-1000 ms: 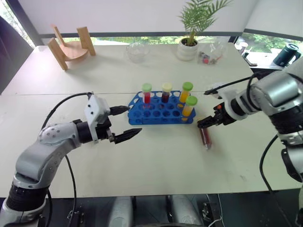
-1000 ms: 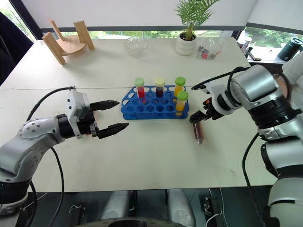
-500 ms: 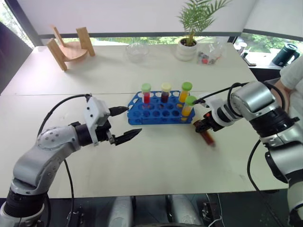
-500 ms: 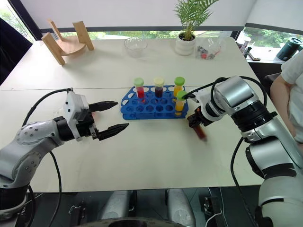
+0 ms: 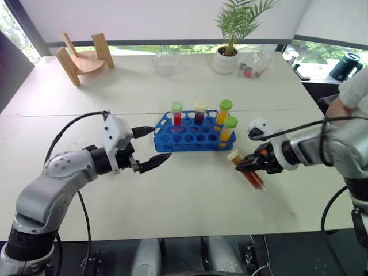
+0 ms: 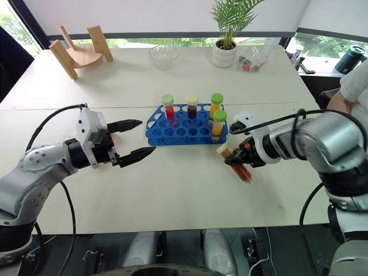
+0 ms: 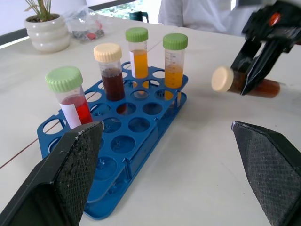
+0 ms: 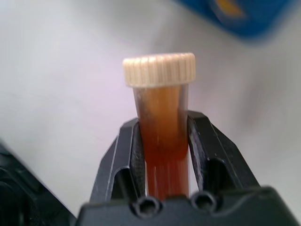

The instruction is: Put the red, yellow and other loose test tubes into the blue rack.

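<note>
The blue rack [image 5: 192, 138] stands mid-table and holds a red tube [image 5: 177, 114], a dark tube [image 5: 200, 112] and two orange-yellow tubes [image 5: 224, 112] [image 5: 229, 130]. Just right of the rack, my right gripper [image 5: 248, 167] is shut on a brown-orange tube with a cream cap [image 5: 252, 175]. The held tube [image 8: 160, 108] is tilted above the table with its cap toward the rack. To the left of the rack my left gripper [image 5: 150, 148] hangs open with nothing between its fingers [image 7: 70, 165]. The rack [image 7: 122, 150] and the held tube [image 7: 235, 80] appear ahead of it.
A curved wooden stand [image 5: 86, 57] is at the back left. A glass bowl [image 5: 167, 62], a potted plant [image 5: 229, 54] and a clear bag [image 5: 253, 64] sit along the back. A person [image 5: 352, 95] stands at the right edge, near a dark jug [image 5: 348, 66].
My right gripper has shut on the tube that lay on the table right of the rack. It has lifted the tube and drawn it toward the front. The left arm has kept still.
</note>
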Controlling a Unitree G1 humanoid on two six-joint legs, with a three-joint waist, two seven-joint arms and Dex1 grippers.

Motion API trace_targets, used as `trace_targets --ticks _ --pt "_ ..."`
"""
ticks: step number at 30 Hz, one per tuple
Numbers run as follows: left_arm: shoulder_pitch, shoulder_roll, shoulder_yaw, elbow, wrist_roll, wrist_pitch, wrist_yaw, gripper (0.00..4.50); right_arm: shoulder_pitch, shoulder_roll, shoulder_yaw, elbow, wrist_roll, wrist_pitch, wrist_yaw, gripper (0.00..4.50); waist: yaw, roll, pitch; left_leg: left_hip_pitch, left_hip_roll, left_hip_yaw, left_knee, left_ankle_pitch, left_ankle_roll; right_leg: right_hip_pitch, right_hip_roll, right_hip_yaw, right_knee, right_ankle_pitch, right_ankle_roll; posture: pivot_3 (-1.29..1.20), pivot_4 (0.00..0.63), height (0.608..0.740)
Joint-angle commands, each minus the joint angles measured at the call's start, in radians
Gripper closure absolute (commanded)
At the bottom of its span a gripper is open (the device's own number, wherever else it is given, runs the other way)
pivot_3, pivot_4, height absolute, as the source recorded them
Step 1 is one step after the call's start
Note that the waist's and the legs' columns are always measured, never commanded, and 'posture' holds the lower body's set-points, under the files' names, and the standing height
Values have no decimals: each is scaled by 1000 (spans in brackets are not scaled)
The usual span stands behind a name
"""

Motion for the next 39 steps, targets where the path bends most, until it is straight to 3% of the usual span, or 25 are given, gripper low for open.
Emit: trace_targets --ticks 1,4,8,11,20,39 --pt "-29 19 18 9 -2 -5 -18 0 82 170 -108 -121 -31 -255 -83 3639 0 0 0 0 0 0 0 0 0 0 0 0 0 0 0 0 150 740" --pt "-46 26 18 30 -3 -3 -33 0 126 314 -90 -121 -121 -435 -166 3639 1 0 0 0 0 0 1 0 0 0 0 0 0 0 0 0 150 740" --pt "-71 48 22 66 -5 -1 -61 0 183 578 -43 -3 -287 -852 -251 3639 0 -2 -1 0 0 0 1 0 0 0 -1 0 1 0 0 0 150 740" --pt "-80 59 22 72 -7 5 -73 0 213 697 10 116 -432 -1116 -294 3639 0 -2 -1 0 0 0 0 0 -1 0 -1 0 1 0 0 0 150 740" --pt "-69 76 40 50 -18 26 -77 0 297 754 74 334 -602 -1443 -287 3639 0 -2 -1 0 -1 1 0 1 -2 0 -2 0 1 0 0 0 150 740" --pt "-53 77 52 28 -18 36 -67 0 337 782 70 431 -667 -1553 -318 3639 0 -2 -1 1 0 1 0 1 -2 0 -2 0 2 0 0 0 150 740"
